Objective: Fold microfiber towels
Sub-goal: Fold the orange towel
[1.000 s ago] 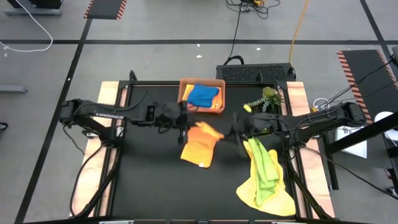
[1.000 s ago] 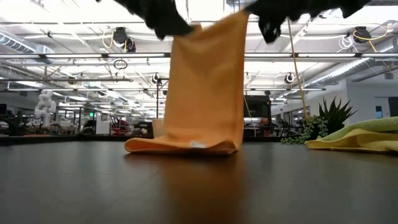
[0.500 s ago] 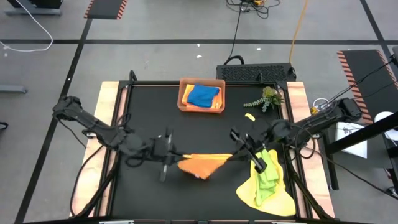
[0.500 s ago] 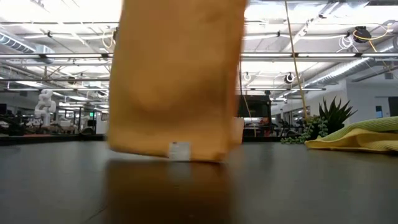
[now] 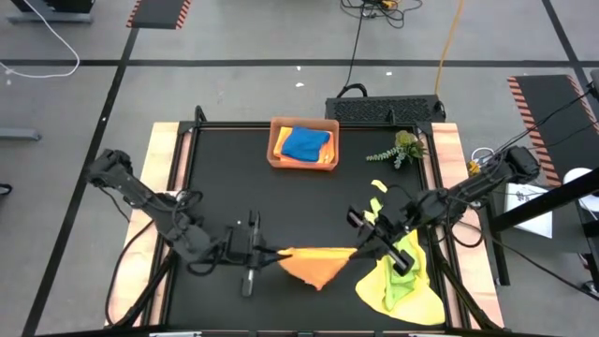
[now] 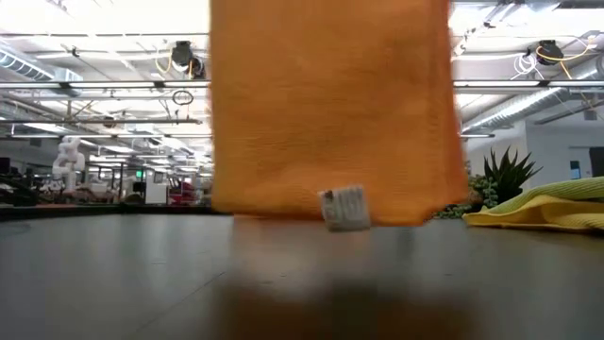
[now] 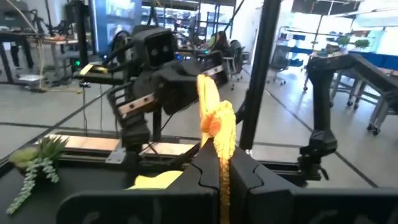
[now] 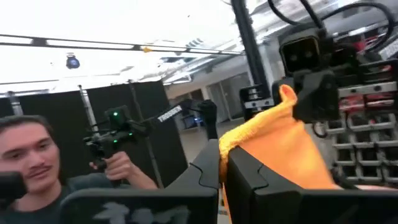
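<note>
Orange towel [image 5: 314, 263] stretched between both hands above black table [image 5: 234, 206].

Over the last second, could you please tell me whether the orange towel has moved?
Yes. The orange towel, held between both grippers, has moved away from the tray toward the table's near edge.

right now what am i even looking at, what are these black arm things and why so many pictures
These are two dark robot arms at a black table, filmed by four cameras at once: one overhead, one at table height, and one on each wrist. The left gripper and right gripper each pinch one end of a soft orange microfiber towel, stretching it between them. The table-height camera shows that orange cloth hanging close in front of it. A yellow and a lime green towel lie heaped on the table's right. A blue towel sits in the rectangular orange-brown tray, with a small green plant sprig nearby. A person shows in the right wrist picture.
</note>
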Controlling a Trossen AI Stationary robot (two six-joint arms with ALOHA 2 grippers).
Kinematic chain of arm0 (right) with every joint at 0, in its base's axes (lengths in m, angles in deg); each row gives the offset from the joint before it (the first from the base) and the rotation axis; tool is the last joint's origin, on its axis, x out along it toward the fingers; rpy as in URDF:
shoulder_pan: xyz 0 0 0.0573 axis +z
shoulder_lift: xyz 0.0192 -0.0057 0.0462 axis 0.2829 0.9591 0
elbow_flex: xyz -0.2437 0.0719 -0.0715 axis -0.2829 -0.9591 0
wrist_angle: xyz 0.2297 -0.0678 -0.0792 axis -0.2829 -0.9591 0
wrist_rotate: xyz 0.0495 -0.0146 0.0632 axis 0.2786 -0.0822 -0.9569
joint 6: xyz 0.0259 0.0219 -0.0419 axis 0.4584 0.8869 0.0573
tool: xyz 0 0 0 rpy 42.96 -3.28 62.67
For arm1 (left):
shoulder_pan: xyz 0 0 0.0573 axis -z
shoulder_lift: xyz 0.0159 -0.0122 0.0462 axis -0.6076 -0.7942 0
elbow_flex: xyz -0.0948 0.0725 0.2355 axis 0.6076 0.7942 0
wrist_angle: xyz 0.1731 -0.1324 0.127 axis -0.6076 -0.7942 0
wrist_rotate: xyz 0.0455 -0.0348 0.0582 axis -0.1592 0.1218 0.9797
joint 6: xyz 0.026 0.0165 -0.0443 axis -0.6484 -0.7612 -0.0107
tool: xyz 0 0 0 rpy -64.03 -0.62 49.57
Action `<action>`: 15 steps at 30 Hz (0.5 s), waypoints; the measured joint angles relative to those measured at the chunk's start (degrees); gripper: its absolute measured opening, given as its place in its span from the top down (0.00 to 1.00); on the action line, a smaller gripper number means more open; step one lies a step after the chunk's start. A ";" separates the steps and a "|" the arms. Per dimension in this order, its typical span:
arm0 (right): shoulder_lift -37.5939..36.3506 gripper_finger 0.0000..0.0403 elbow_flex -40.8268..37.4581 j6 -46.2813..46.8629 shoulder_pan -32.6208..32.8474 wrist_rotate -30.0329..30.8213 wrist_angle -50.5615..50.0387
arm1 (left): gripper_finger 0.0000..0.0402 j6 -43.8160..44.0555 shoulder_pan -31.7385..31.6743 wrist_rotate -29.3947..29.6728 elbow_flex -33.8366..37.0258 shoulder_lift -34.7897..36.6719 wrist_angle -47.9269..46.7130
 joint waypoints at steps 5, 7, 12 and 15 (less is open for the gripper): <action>0.01 1.00 0.14 -0.09 1.73 3.94 -2.92 | 0.99 0.25 1.19 3.08 -2.13 -2.51 -1.77; -0.15 1.00 0.17 -0.08 1.55 5.69 -5.10 | 0.99 1.91 0.28 4.09 -2.13 -2.39 -3.64; -0.55 1.00 0.20 1.31 -1.82 9.15 -8.05 | 0.99 8.65 -5.24 6.21 -2.11 0.10 -11.14; -0.94 1.00 0.22 1.38 -4.14 13.20 -12.23 | 0.99 11.84 -9.10 5.82 -2.23 1.10 -16.12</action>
